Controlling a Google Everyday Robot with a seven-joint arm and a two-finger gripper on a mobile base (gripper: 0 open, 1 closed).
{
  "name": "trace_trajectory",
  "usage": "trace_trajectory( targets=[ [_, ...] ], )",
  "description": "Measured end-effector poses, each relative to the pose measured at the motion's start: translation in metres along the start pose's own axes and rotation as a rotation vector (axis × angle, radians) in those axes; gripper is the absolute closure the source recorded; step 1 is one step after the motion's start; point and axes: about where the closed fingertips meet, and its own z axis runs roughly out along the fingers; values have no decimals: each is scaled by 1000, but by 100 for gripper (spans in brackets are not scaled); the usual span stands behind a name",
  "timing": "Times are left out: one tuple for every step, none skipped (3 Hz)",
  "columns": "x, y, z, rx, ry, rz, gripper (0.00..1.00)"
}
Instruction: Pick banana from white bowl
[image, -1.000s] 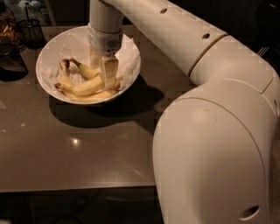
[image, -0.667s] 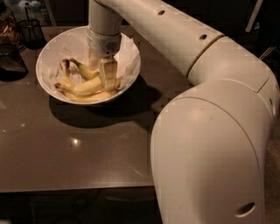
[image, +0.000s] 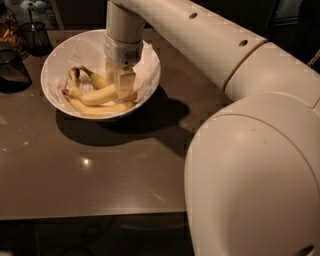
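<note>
One white bowl (image: 148, 90), three bananas in it, one gripper (image: 124, 90) reaching down inside. The banana (image: 97, 95) – the plump middle one – lies with its near end right at the gripper's tip, its body stretching away leftward. Whether the gripper has closed on it, I cannot tell.

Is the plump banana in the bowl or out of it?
In. The banana lies inside the white bowl, below its rim, with the end effector down at one end of it.
</note>
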Motion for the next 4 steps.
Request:
trace_trajectory(
  targets=[
    [8, 12, -4, 20, -9, 55, 98],
    [9, 13, -4, 20, -9, 58, 100],
    [5, 19, -28, 64, 3, 106, 100],
    [-3, 26, -58, 102, 15, 148, 100]
  ],
)
